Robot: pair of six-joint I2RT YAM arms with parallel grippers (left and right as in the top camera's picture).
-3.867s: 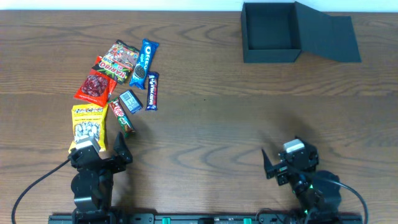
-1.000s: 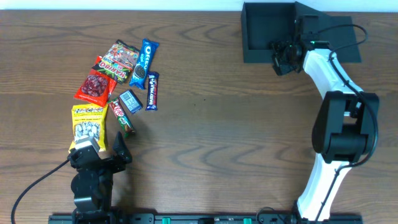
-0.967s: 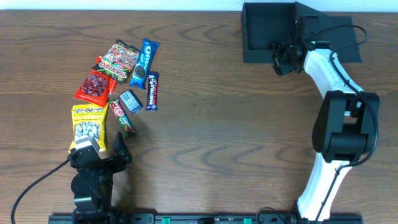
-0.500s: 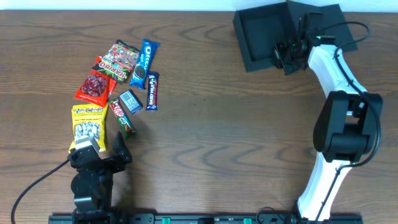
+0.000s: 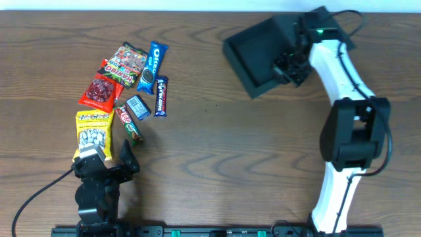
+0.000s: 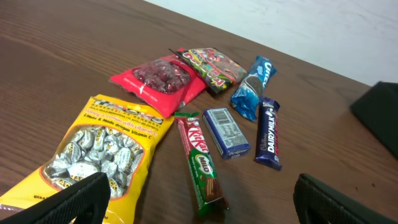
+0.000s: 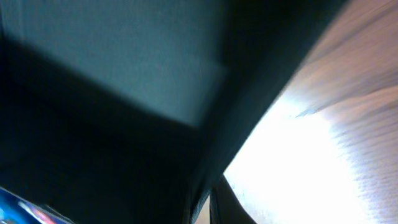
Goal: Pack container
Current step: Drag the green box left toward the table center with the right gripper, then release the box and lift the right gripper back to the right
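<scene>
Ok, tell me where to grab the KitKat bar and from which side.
Grip the KitKat bar at its green near half, straight down from above, jaws across its narrow width. It lies flat, and there both long sides are clear; farther up, the small blue packet and yellow bag crowd it.

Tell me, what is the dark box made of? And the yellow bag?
The box looks like cardboard: it is matte dark grey-green with no shine, and has thin flat walls and sharp folded edges. The yellow bag seems to be thin plastic film, since it is glossy, crinkly and catches the light.
</scene>
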